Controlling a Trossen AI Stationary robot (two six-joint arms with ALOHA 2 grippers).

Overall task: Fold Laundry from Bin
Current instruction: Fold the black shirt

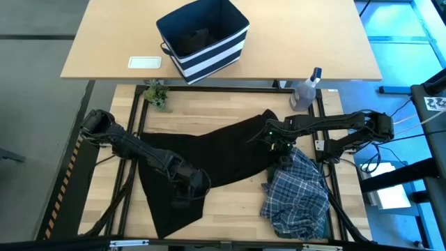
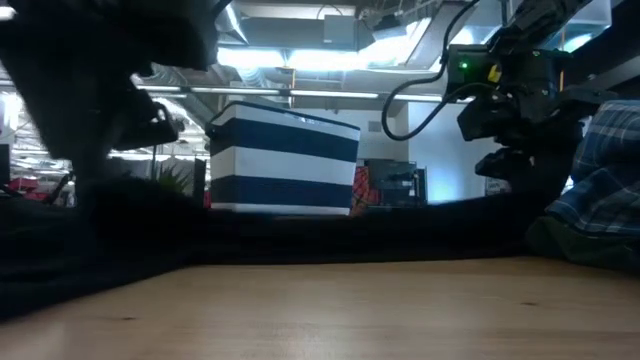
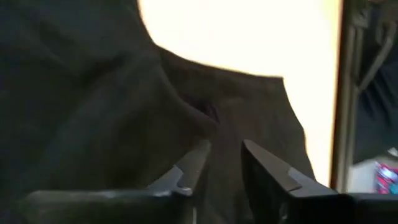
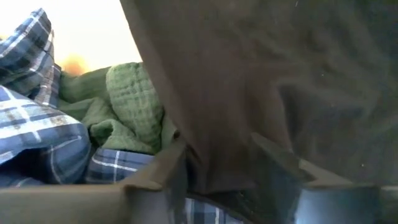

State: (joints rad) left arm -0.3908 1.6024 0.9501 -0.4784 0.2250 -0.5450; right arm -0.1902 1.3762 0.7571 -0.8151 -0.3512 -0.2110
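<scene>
Black garment (image 1: 209,157) lies spread flat across the wooden worktable (image 1: 230,202), running from the near left corner up toward the far right. Left gripper (image 1: 182,197) sits low on the garment's near-left part; in the left wrist view its fingers (image 3: 261,168) stand a little apart with black cloth under and between them, but I cannot tell if it has a real grip. Right gripper (image 1: 279,143) is at the garment's right edge; the right wrist view shows its jaws spread with a fold of the black cloth hanging between them, and a hold cannot be confirmed.

Blue-and-white plaid shirt (image 1: 298,192) lies crumpled at the near right of the table, just beside the black garment, with the olive-green garment (image 4: 127,102) bunched against it. Navy striped bin (image 1: 204,38) stands on the lighter far table (image 1: 104,42), well apart from the grippers, something dark inside. Clear spray bottle (image 1: 305,90) stands at the far right; a small plant (image 1: 157,93) at the far left; a white flat object (image 1: 145,62) left of the bin.
</scene>
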